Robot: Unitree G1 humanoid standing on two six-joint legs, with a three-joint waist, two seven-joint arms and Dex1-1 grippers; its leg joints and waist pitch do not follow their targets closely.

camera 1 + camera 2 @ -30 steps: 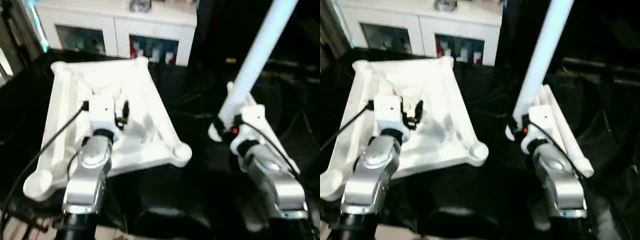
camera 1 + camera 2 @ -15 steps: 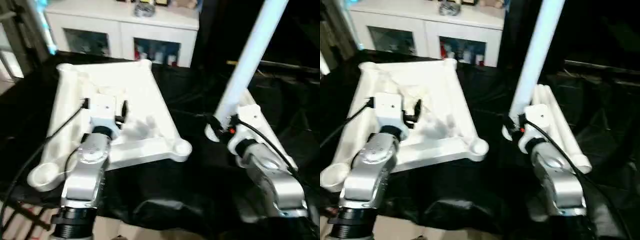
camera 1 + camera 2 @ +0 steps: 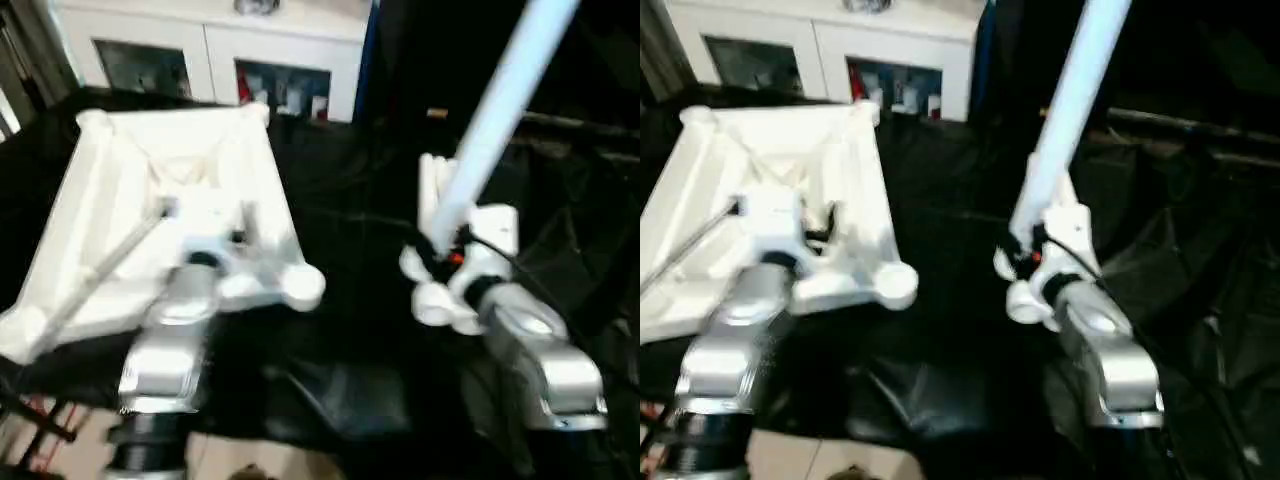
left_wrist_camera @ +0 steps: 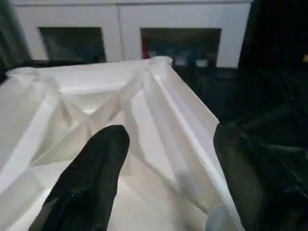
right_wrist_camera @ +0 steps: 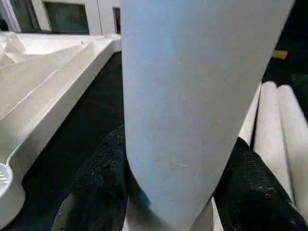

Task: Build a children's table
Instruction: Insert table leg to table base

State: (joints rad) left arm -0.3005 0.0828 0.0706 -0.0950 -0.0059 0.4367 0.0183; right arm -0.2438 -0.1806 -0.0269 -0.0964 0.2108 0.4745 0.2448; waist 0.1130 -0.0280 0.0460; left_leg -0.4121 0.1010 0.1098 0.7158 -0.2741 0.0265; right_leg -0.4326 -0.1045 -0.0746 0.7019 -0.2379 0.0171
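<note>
Lying underside up on the black-draped worktop (image 3: 340,330) is one white tabletop (image 3: 110,220), ribbed, with round corner sockets. One tapered white leg (image 3: 1065,110) stands tilted, clamped at its thick end by the right gripper (image 5: 168,192). At least two more legs (image 5: 281,130) lie side by side just beyond that gripper. The left gripper (image 4: 171,163) hangs over the tabletop's ribs, fingers (image 4: 91,173) spread, holding nothing. One white cabinet (image 3: 210,40) stands behind.

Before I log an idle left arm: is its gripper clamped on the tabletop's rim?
No: in the left wrist view the left gripper has its black fingers spread apart over the tabletop, gripping nothing.
</note>
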